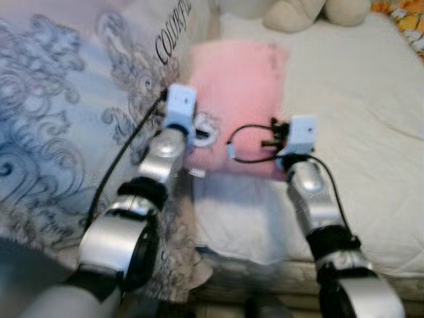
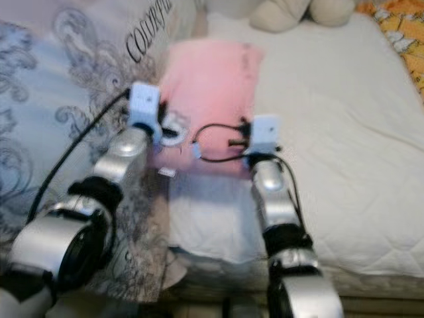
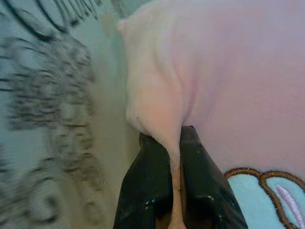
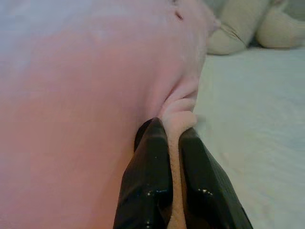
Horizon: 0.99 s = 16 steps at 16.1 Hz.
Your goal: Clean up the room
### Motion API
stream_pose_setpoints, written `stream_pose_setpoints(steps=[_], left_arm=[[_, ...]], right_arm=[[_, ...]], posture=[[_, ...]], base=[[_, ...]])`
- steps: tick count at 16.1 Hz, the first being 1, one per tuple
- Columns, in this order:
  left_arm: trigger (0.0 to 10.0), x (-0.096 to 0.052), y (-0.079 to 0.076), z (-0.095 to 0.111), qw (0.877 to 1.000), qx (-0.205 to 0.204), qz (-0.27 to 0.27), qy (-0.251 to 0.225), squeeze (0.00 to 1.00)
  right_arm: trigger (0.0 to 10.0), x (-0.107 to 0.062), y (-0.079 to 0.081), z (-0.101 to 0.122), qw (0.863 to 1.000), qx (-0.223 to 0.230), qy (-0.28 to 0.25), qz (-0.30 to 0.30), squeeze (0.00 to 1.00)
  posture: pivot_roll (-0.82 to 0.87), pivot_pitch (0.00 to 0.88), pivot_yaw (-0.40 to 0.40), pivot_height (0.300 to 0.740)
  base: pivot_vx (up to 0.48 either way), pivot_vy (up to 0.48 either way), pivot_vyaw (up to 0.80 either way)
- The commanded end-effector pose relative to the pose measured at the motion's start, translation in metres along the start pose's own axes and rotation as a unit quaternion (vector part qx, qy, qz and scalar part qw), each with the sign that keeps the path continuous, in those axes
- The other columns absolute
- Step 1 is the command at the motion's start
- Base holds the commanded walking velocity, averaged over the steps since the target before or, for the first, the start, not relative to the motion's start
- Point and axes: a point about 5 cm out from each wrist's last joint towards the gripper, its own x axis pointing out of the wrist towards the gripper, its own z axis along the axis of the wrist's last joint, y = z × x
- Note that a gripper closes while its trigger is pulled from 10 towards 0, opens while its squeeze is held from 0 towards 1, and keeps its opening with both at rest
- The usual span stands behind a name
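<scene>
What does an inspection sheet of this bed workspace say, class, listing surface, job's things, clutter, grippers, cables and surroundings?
Surface: white quilted mattress, partly bare.
Job's things: soft pink fleece pillow held up off the mattress between the grippers, with a light blue patch outlined in brown near the left gripper.
Clutter: grey-blue cloth with swirl pattern and black lettering hanging flat on the robot's left; cream plush toy at the far end.
Grippers: left gripper pinches the pillow's edge; right gripper pinches a fold of its opposite edge.
Cables: black cable looped by the right wrist; another along the left arm.
Surroundings: orange patterned fabric at the far right.
</scene>
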Motion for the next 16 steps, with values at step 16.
stream_pose_setpoints(steps=[16], left_arm=[[10.0, -0.006, 0.023, -0.029, 0.994, -0.023, 0.077, 0.068, 0.0]], right_arm=[[10.0, 0.02, 0.001, -0.02, 0.989, -0.003, 0.14, -0.05, 0.0]], posture=[[-0.22, 0.36, 0.061, 0.727]], base=[[0.0, 0.0, 0.0]])
